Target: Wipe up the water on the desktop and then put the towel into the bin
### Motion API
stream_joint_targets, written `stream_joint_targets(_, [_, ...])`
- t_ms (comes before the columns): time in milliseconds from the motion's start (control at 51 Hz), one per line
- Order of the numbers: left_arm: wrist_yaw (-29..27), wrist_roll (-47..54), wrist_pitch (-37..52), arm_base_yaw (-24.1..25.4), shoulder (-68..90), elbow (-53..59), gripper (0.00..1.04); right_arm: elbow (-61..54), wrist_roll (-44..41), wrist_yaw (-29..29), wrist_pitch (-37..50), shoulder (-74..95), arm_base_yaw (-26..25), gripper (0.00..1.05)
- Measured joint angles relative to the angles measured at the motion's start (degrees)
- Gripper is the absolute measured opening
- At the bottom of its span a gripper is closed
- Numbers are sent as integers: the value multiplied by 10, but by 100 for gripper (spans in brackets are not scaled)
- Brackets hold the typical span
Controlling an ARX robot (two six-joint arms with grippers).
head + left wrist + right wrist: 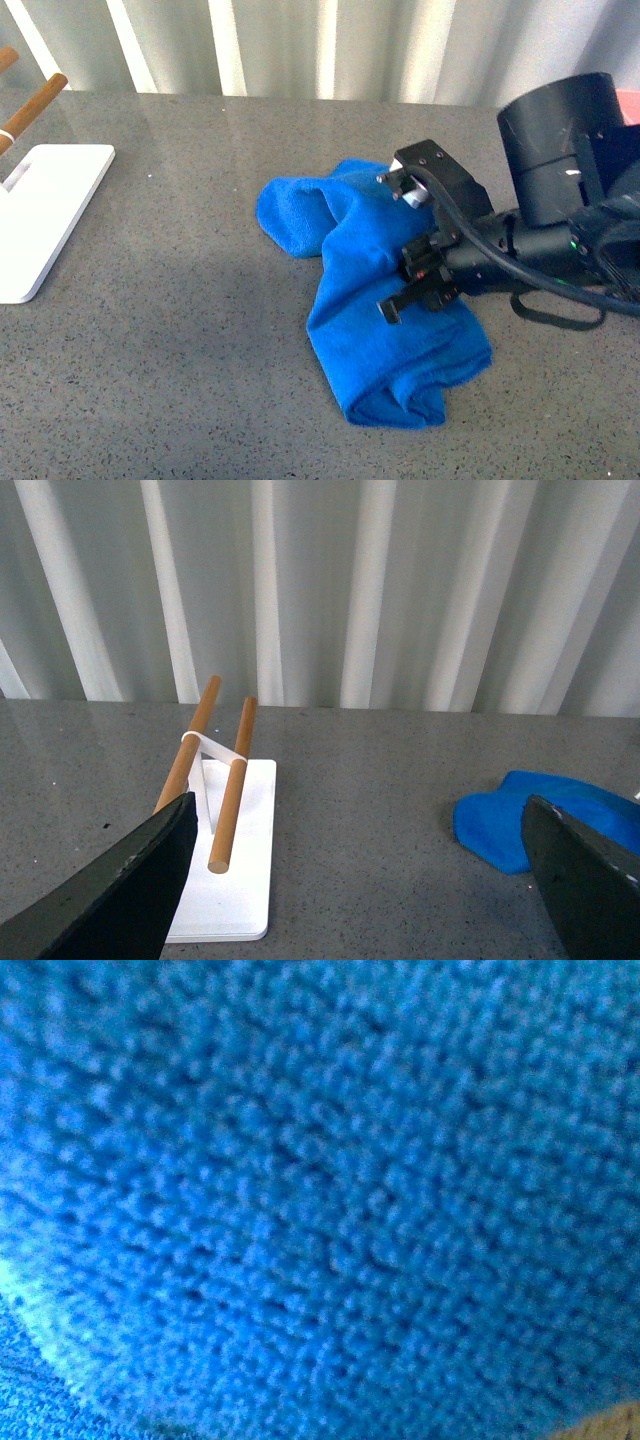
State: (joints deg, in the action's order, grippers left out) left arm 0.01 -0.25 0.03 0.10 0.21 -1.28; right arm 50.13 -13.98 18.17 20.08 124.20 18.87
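- Front view: the desktop (180, 380) fills the frame, grey and speckled. No puddle or wet sheen can be made out on it, so the sweep should probably cover the ground around the cloth and not aim for one spot.
- The towel (360, 330) lies bunched in a long crumpled fold near the middle of the desktop, a little towards the robot's right. A bunched cloth wipes a narrow track, so pressing flat and dragging slowly would likely soak up more.
- The right gripper (405, 295) sits low on the towel's middle with its tips lost in the folds. The right wrist view shows only blurred blue weave, so whether the jaws are spread or pinching cloth cannot be told. Even downward pressure, without scraping the stone, seems the thing to manage.
- The bin (628, 98) shows only as a salmon-pink sliver at the far right edge, behind the right arm and well apart from the towel. The carry there comes after the wiping.
- The white stand (45, 210), with its wooden pegs (232, 780), sits far left, well clear of any sweep.
- The left gripper (345, 880) hangs above the desktop by the stand, its fingers (110, 880) spread wide and empty.
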Motion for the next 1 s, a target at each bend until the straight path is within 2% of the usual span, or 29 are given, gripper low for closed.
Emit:
stream_joint_targets(255, [0, 0, 0, 0, 0, 0, 98, -136, -20, 31, 15, -92, -38, 3])
stream_joint_targets(431, [0, 0, 0, 0, 0, 0, 98, -204, -55, 43, 6, -177, -148, 3])
stream_joint_targets(569, [0, 0, 0, 0, 0, 0, 98, -189, -75, 50, -5, -181, -222, 3])
stream_joint_targets(725, [0, 0, 0, 0, 0, 0, 98, -145, -79, 42, -14, -151, -273, 3])
stream_joint_targets(882, [0, 0, 0, 0, 0, 0, 98, -104, -76, 30, -17, -124, -282, 3])
stream_joint_targets(1000, [0, 0, 0, 0, 0, 0, 98, -82, -61, 30, -17, -121, -258, 3])
